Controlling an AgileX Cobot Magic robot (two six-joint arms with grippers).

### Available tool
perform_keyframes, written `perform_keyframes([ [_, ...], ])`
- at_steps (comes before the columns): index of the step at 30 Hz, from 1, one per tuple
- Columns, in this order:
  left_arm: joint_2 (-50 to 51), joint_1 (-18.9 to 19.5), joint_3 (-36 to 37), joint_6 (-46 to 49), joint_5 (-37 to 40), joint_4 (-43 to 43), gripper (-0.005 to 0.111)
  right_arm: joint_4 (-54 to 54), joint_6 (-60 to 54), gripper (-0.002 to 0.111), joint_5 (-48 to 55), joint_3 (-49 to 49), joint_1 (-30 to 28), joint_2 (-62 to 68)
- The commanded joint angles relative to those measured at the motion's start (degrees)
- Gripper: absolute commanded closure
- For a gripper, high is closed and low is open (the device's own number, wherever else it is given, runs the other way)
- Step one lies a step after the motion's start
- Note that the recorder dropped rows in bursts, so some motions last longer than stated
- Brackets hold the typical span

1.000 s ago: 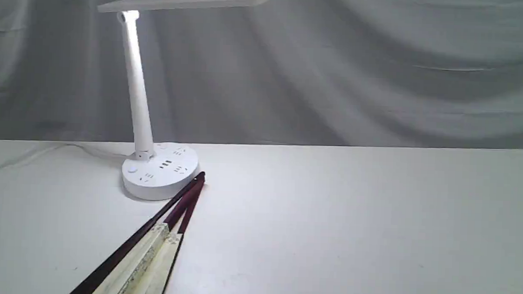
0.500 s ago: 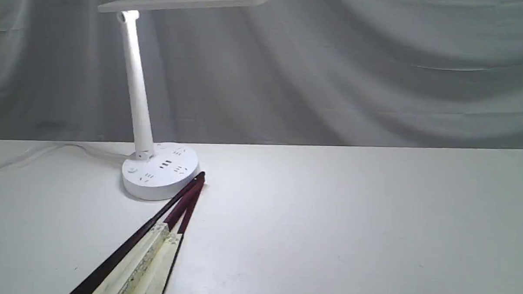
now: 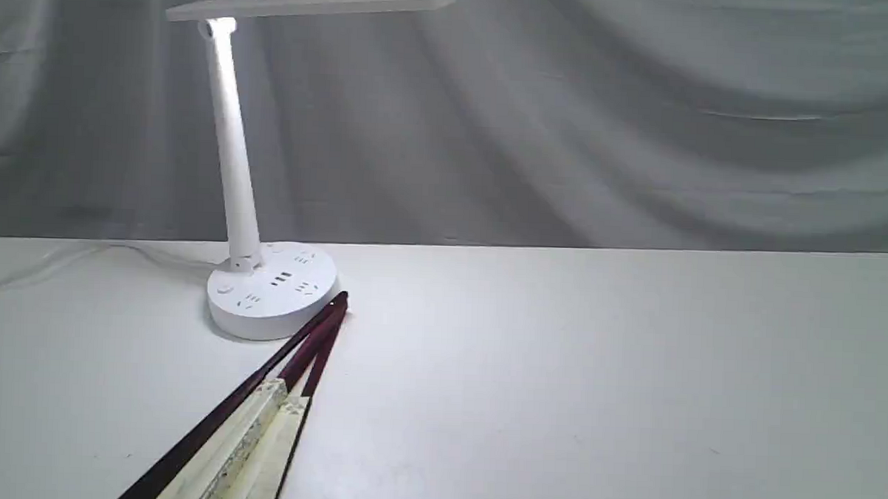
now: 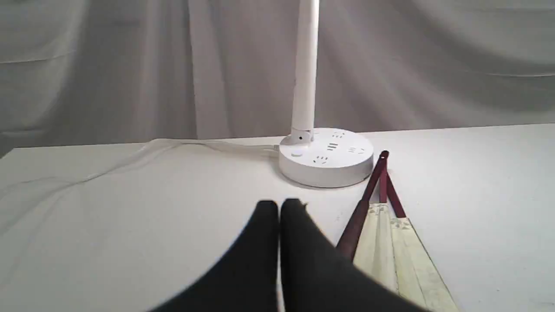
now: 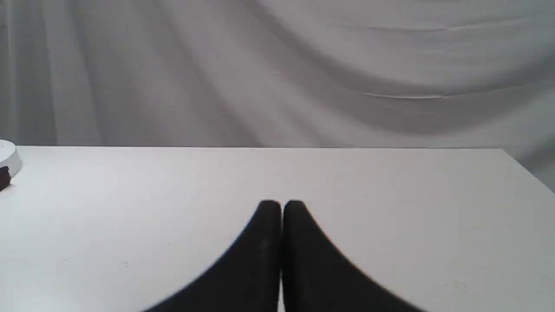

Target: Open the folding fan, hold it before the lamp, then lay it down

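Observation:
The folding fan (image 3: pixel 261 420) lies almost closed on the white table, its pivot end touching or nearly touching the lamp's round base and its cream leaf running off the lower edge. The white lamp (image 3: pixel 269 288) stands at the left, lit, with its light bar overhead. In the left wrist view the fan (image 4: pixel 390 242) lies just beside my left gripper (image 4: pixel 279 203), which is shut and empty, with the lamp (image 4: pixel 325 158) beyond. My right gripper (image 5: pixel 282 203) is shut and empty over bare table; only the lamp's base edge (image 5: pixel 8 158) and the fan's dark pivot end show there. Neither gripper appears in the exterior view.
The lamp's white cable (image 4: pixel 130 158) trails across the table behind the base toward the left edge. A grey draped cloth (image 3: pixel 567 121) closes off the back. The table's right corner (image 5: pixel 503 149) shows in the right wrist view.

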Motion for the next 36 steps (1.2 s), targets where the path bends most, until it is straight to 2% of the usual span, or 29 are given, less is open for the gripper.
perform_keyframes([
  [1,-0.2,0.1,0.2,-1.4,-0.4,-0.3,0.107,-0.4,0.1,0.108,-0.5,0.2,0.1,-0.2],
  [6,-0.2,0.1,0.2,-4.7,-1.7,-0.3,0.107,0.2,0.1,0.108,-1.0,0.2,0.1,-0.2],
  [12,-0.2,0.1,0.2,-6.5,-3.9,-0.3,0.107,0.2,-0.1,0.108,-8.0,0.2,0.1,-0.2],
  [21,-0.2,0.1,-9.7,-6.5,4.9,-1.7,0.107,0.2,-0.1,0.108,-7.3,-5.6,0.1,-0.2],
  [36,-0.2,0.1,-30.7,-7.7,22.7,-2.2,0.107,0.2,0.1,0.108,8.9,-19.3,0.1,-0.2],
])
